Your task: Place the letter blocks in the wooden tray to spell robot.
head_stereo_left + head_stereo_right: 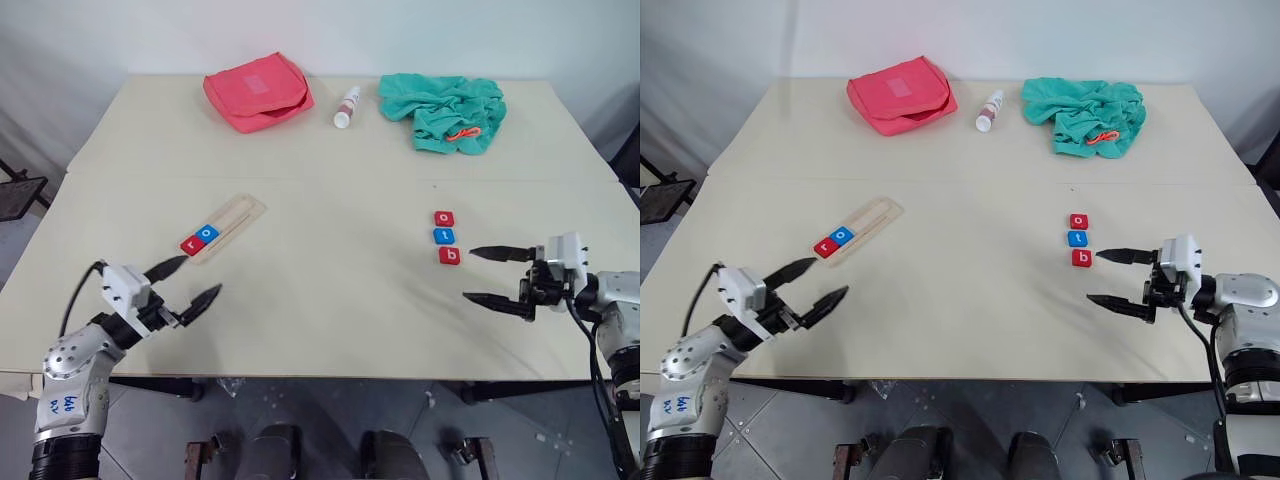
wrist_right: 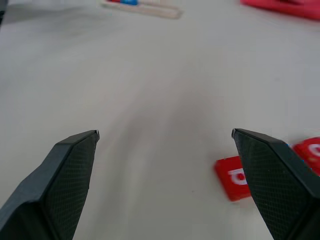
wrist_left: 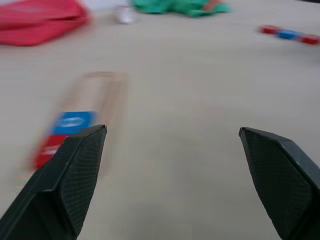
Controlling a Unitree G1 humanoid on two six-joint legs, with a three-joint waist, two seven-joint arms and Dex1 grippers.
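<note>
Nearest the head camera, the left gripper (image 1: 188, 283) is hovering over the table (image 1: 330, 300) near its front edge with its jaws spread wide and nothing between them, just short of the wooden tray (image 1: 232, 222), which is lying at a slant and already carrying a red r block (image 1: 190, 245) and a blue o block (image 1: 207, 234) at its near end. Across the table the right gripper (image 1: 483, 275) is also standing open and empty, just beside the red b block (image 1: 450, 256), which is lining up with a blue t block (image 1: 444, 236) and a red o block (image 1: 444, 218). In the left wrist view the two fingers (image 3: 70, 175) are framing bare table, the tray's filled end sitting beside one of them. In the right wrist view the b block (image 2: 233, 178) is lying next to one finger (image 2: 272, 175). Two letters are placed; I judge the third, b, is still on the table, so the right gripper needs to shift sideways over b, descend and close.
</note>
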